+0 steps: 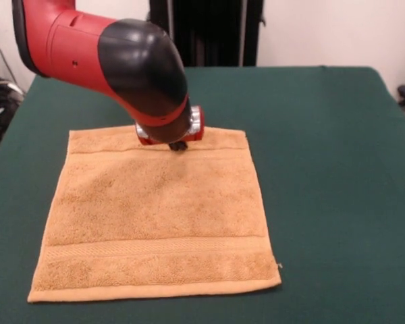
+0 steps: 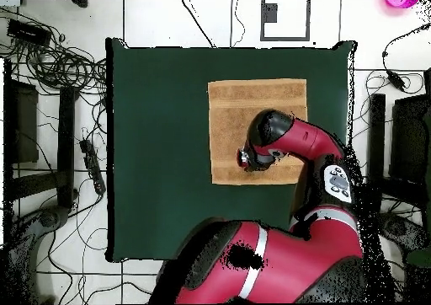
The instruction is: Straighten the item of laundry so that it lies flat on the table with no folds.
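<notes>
The soft, light towel (image 1: 155, 216) lies flat toward the desk's (image 1: 337, 169) front edge, my hand (image 1: 178, 144) touching its far hem, grip hidden; corners suit pinching.

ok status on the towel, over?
Claw low over towel's far band, open or shut unclear. Towel spread flat on table, no folds visible. Nothing in the way.

Towel (image 1: 155, 216) flat on table (image 1: 324, 169), gripper (image 1: 178, 144) over its far hem.
</notes>
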`<state>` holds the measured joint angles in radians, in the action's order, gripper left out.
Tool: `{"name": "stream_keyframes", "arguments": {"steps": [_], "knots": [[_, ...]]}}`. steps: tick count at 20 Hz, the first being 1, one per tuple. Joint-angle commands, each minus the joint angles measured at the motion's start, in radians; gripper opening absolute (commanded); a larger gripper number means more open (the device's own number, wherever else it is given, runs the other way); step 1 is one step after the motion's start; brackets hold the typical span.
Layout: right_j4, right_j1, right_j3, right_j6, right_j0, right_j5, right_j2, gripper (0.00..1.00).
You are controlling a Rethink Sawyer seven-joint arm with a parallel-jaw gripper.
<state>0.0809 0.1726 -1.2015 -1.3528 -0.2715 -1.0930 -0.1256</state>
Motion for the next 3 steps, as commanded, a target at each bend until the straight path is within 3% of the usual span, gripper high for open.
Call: {"name": "stream_keyframes", "arguments": {"steps": [1,3], "knots": [[-0.024,-0.039,-0.235,-0.203,-0.030,0.244,0.032,0.00],[-0.036,0.091,-0.418,-0.128,-0.093,0.517,0.111,0.00]]}}
